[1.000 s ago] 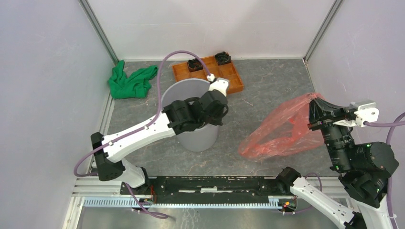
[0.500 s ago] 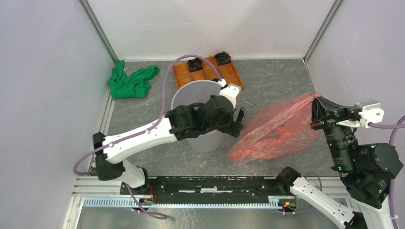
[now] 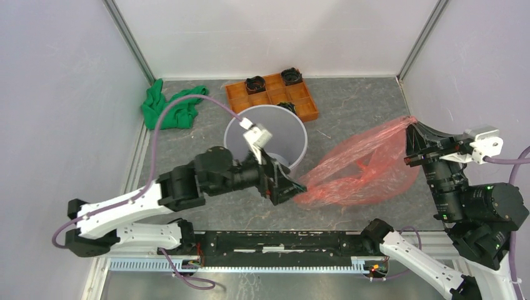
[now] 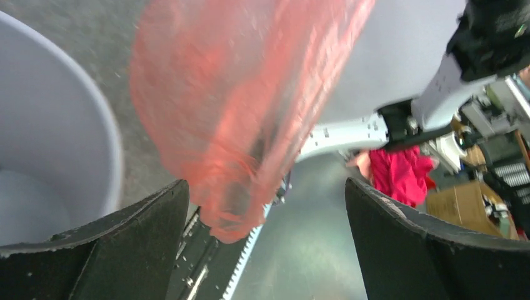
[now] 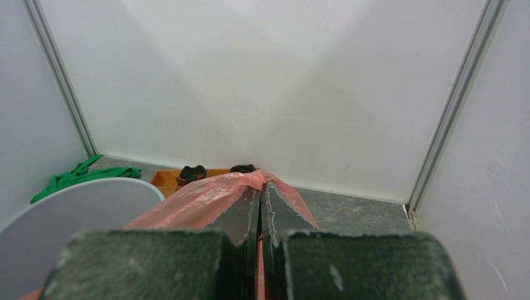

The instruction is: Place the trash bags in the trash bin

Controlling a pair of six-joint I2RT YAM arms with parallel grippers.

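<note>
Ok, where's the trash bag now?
In the top view the trash bag hangs right of the trash bin, outside it, its upper corner pinched by the right end effector and its lower end between the open fingers of the left end effector.

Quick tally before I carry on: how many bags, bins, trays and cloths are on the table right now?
bag: 1
bin: 1
tray: 1
cloth: 1
Total: 4
</note>
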